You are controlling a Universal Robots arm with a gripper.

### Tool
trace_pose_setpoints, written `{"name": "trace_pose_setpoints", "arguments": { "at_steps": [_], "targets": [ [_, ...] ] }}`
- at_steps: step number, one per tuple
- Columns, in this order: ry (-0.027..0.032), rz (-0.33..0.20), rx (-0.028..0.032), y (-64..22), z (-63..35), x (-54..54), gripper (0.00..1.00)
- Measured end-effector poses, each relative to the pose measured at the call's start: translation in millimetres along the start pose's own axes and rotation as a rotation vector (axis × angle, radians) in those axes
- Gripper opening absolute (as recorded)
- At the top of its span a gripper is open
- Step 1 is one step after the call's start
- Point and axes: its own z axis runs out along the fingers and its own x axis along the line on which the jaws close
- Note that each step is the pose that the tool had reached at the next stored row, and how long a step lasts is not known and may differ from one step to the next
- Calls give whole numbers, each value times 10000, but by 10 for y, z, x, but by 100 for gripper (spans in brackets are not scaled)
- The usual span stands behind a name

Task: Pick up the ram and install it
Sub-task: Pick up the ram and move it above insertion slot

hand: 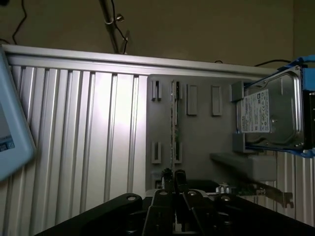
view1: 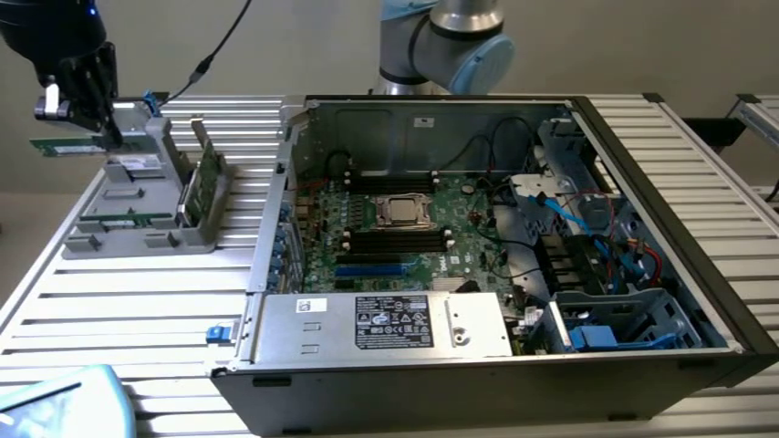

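I am holding the ram (view1: pixel 67 145) in my tool (view1: pixel 108 137), whose fingers are standing narrow, pinching the stick partway along its length. It is showing as a long, thin green strip lying level in the upper left of the exterior view. It is jutting from the tool toward the frame's left edge and hanging just above the far end of the grey rack (view1: pixel 140 214). The detail on its face is too small for me to make out. In the wrist view I am seeing the ram (hand: pixel 173 118) edge-on, as a very thin pale line running straight out from the tips of the tool (hand: pixel 173 179).

The rack is sitting on the slatted metal worktop (view1: pixel 134 301), left of the open computer case (view1: pixel 487 392) in the exterior view. A wider green card (view1: pixel 207 187) is standing upright in the rack.

The grey drive (hand: pixel 270 113), in its blue bracket, is carrying a white label with dark print that I cannot read. The power supply (view1: pixel 475 330), at the lower middle of the exterior view, is wearing a black label and a small white sticker, both too small to read.
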Motion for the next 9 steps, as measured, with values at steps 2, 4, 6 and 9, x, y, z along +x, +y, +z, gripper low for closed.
{"name": "trace_pose_setpoints", "arguments": {
  "at_steps": [2, 4, 6, 9],
  "targets": [
    [-2, 3, -27, -36, -22, 0, 13],
    [-4, 6, -56, -71, -45, -1, 13],
    [-6, 8, -84, -105, -68, -1, 13],
    [-9, 13, -129, -156, -110, -3, 13]
  ]
}}
